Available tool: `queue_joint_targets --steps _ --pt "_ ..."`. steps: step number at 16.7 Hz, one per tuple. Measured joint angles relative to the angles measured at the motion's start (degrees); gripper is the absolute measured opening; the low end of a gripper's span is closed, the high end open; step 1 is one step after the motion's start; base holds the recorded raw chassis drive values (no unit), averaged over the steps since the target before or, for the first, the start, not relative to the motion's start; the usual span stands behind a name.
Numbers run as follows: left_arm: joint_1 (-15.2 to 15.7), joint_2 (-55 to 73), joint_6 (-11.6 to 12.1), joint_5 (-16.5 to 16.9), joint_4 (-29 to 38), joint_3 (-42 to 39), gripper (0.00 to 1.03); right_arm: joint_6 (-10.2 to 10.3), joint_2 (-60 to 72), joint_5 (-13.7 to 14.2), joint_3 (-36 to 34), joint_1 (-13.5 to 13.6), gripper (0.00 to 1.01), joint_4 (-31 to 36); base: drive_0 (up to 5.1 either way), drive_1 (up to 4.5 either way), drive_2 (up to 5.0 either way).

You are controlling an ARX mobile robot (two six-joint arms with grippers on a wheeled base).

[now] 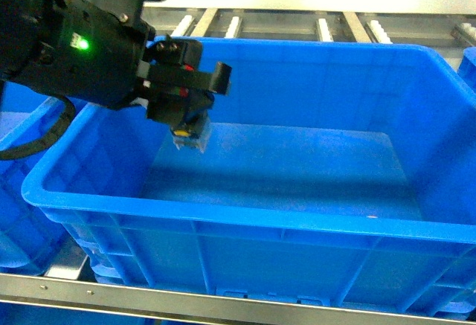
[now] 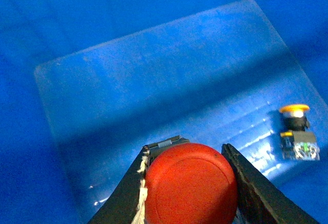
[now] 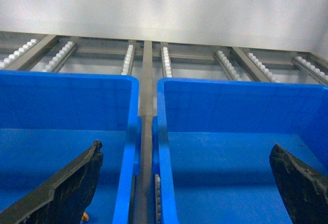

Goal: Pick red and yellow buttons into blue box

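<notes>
My left gripper (image 2: 185, 152) is shut on the red button (image 2: 190, 188), whose round cap fills the space between the two black fingers. It hangs inside the blue box (image 1: 223, 221), above the floor near the left wall. In the head view the left gripper (image 1: 190, 124) hides most of the red button. The yellow button (image 2: 297, 131) lies on the floor of the blue box (image 2: 169, 70), off to the right of the gripper in the left wrist view. My right gripper (image 3: 184, 183) is open with nothing between its fingers, and it is outside the head view.
Another blue crate (image 1: 22, 139) stands left of the box and one (image 1: 468, 61) at the right edge. The right wrist view looks over two blue crates (image 3: 66, 85) (image 3: 241, 88) side by side on a roller conveyor (image 3: 164, 60). A metal rail (image 1: 149, 299) runs along the front.
</notes>
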Motion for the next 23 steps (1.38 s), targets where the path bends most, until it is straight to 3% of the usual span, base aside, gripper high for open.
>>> queue_joint_targets --steps 4,6,8,9,12,15,16,20,21,22,23 --pt "-0.46 3.30 2.05 -0.63 0.66 0.83 0.33 0.00 0.00 0.00 0.00 0.00 0.98 0.00 0.0 0.00 0.0" --pt "-0.52 3.48 2.08 -2.82 4.92 0.44 0.58 0.00 0.00 0.00 0.02 0.02 0.98 0.00 0.0 0.00 0.0" --pt "-0.37 2.78 -0.74 -5.25 13.07 -3.06 0.90 0.00 0.00 0.00 0.00 0.00 0.98 0.00 0.0 0.00 0.0" --pt "0.17 0.44 -2.21 -9.55 19.39 -6.27 0.99 0.00 0.00 0.00 0.00 0.00 0.98 0.00 0.0 0.00 0.0" --pt "2.29 -9.46 -3.02 -20.31 31.74 -13.64 0.98 0.00 0.00 0.00 0.00 0.00 0.98 0.00 0.0 0.00 0.0" --pt "3.37 -22.03 -3.13 -29.33 33.18 -25.22 0.98 0.00 0.00 0.00 0.00 0.00 0.98 0.00 0.0 0.00 0.0" --pt "1.90 -29.42 -2.45 -32.92 32.98 -30.51 0.98 0.00 0.00 0.00 0.00 0.00 0.98 -0.02 0.0 0.00 0.0" --pt "1.36 -33.55 -1.20 -34.01 33.00 -32.02 0.98 0.00 -0.02 0.00 0.00 0.00 0.98 0.00 0.0 0.00 0.0" --pt "2.21 -34.32 -1.53 -31.26 32.06 -32.13 0.93 0.57 -0.59 -4.70 0.35 -1.90 0.93 -2.80 0.0 0.00 0.0" --pt "4.28 -36.96 -1.86 -25.46 32.48 -34.69 0.81 1.22 -2.21 -11.72 -0.63 -6.62 0.78 -4.04 0.0 0.00 0.0" --pt "6.10 -39.63 -2.43 -22.45 32.50 -37.88 0.68 1.66 -3.50 -13.81 -1.75 -7.13 0.67 -4.04 0.0 0.00 0.0"
